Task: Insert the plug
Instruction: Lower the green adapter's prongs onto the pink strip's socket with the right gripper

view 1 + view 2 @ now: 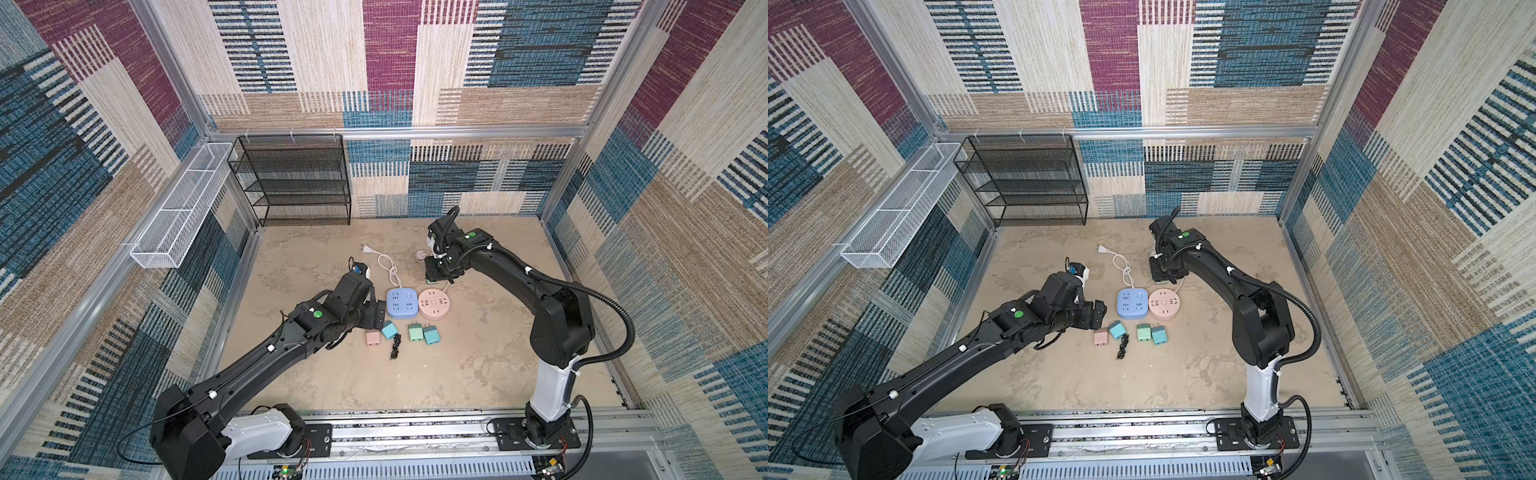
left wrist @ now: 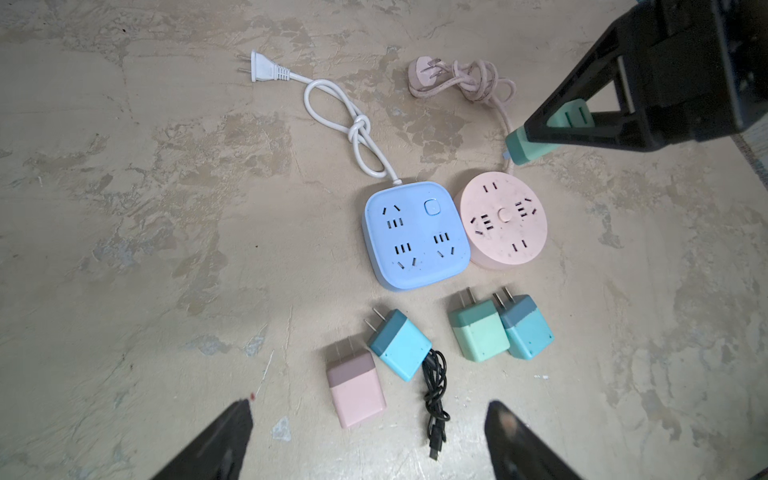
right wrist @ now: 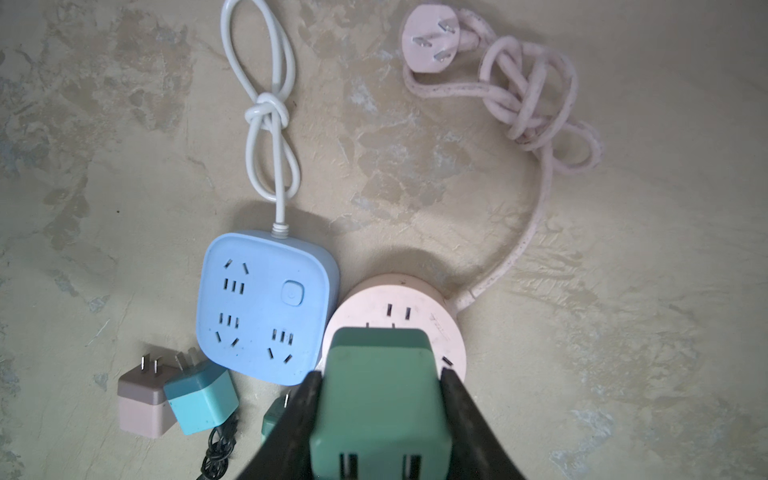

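Note:
My right gripper [image 3: 382, 376] is shut on a green plug [image 3: 380, 399], its two prongs pointing down. The plug hangs just above the round pink power strip [image 3: 419, 307], near the side where its cord leaves, and is apart from it in the left wrist view, where the plug [image 2: 523, 149] shows below the right gripper [image 2: 623, 120]. A square blue power strip [image 2: 415, 237] touches the pink strip [image 2: 503, 224]. My left gripper [image 2: 370, 409] stands open above a pink adapter [image 2: 355, 392], holding nothing.
A blue adapter [image 2: 401, 347], a green adapter [image 2: 478, 332] and a teal adapter [image 2: 528, 332] lie in front of the strips, with a coiled black cable [image 2: 434, 395]. The white cord's plug [image 2: 262, 70] and the pink cord's plug [image 2: 422, 72] lie behind. A black mesh shelf [image 1: 291, 178] stands at the back left.

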You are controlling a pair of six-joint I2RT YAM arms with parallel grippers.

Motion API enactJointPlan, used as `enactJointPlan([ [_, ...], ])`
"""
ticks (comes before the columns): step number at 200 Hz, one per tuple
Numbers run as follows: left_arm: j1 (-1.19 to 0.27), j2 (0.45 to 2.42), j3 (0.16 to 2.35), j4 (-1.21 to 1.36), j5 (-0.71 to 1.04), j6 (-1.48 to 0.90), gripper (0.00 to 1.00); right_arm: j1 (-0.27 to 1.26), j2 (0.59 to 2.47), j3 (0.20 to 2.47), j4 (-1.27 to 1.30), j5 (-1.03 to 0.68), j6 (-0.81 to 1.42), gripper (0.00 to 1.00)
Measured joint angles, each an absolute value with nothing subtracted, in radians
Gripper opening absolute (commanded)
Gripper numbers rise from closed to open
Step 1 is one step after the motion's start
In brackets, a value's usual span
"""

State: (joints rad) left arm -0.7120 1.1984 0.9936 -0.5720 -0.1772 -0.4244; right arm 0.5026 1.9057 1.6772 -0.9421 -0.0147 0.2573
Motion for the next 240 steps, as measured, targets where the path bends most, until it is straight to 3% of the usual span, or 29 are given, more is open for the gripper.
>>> enactJointPlan([
  [81,-0.716,1.198,0.965,-0.501,-0.098,-0.427,0.89,0.503,1.941,1.636,-0.936,-0.014,0.257,0.00],
  [240,-0.716,1.176,0.931,-0.461,-0.102,-0.447,0.88,0.501,1.972,1.618,-0.911,-0.004,0.261,0.00],
])
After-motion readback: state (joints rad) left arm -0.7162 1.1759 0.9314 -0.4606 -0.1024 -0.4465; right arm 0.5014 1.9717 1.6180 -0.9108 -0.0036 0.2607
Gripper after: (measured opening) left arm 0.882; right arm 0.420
